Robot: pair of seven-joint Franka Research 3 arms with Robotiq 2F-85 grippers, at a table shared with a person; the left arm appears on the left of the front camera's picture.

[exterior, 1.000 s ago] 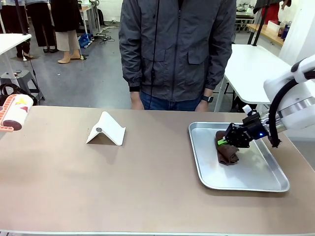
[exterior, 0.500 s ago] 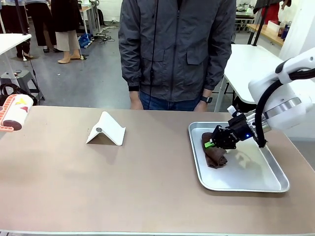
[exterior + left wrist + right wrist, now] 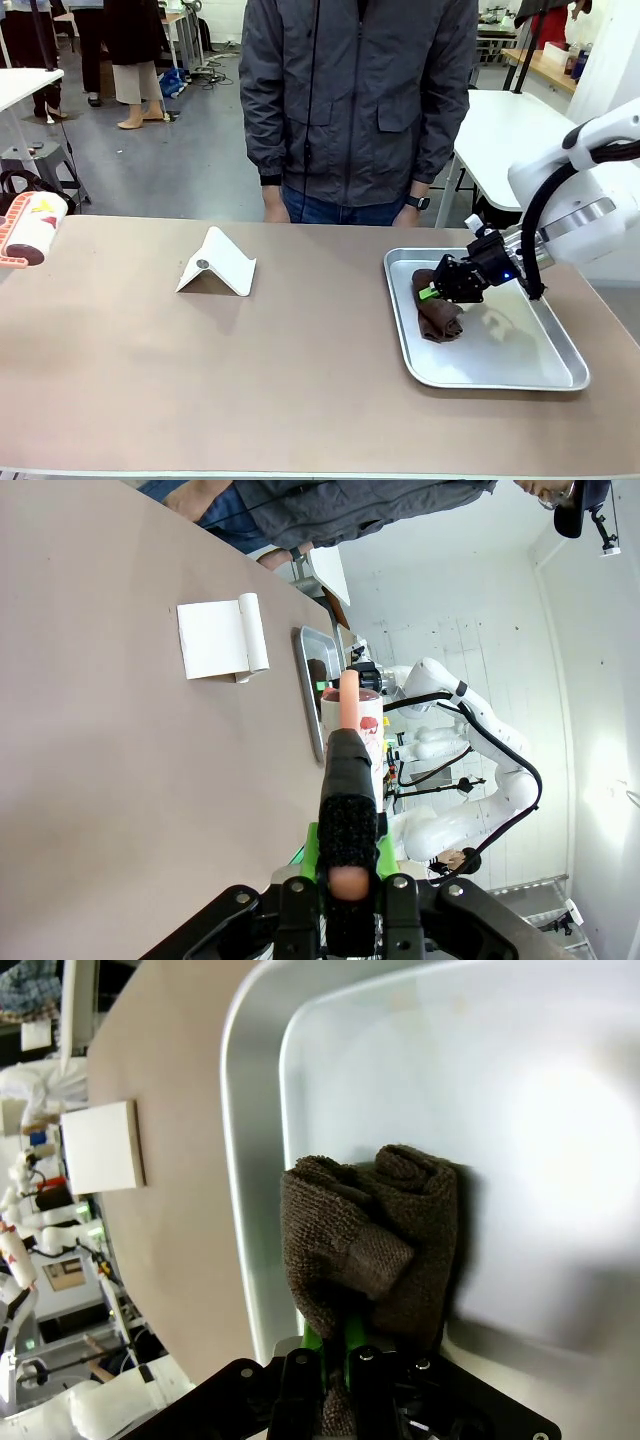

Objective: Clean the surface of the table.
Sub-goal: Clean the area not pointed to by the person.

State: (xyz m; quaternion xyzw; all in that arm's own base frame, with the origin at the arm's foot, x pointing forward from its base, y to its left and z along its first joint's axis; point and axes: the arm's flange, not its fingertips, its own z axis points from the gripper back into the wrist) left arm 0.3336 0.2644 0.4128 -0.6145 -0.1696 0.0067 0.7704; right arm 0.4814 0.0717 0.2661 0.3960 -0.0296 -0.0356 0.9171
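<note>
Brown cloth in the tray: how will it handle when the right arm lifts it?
Likely floppy: the brown cloth lies crumpled in folds, so it should drape from the right gripper. Probably light and grippy, given its coarse weave. The smooth tray shouldn't snag it.

Right gripper (image 3: 432, 293), clamped on folded brown terry cloth (image 3: 440, 320): shifted leftward together across shallow silver metal tray (image 3: 500, 381); cloth now near tray's left rim.

On the table (image 3: 300, 400), a tray (image 3: 520, 350) holding a cloth (image 3: 440, 322) sits right, a folded stand (image 3: 216, 262) left of centre.
</note>
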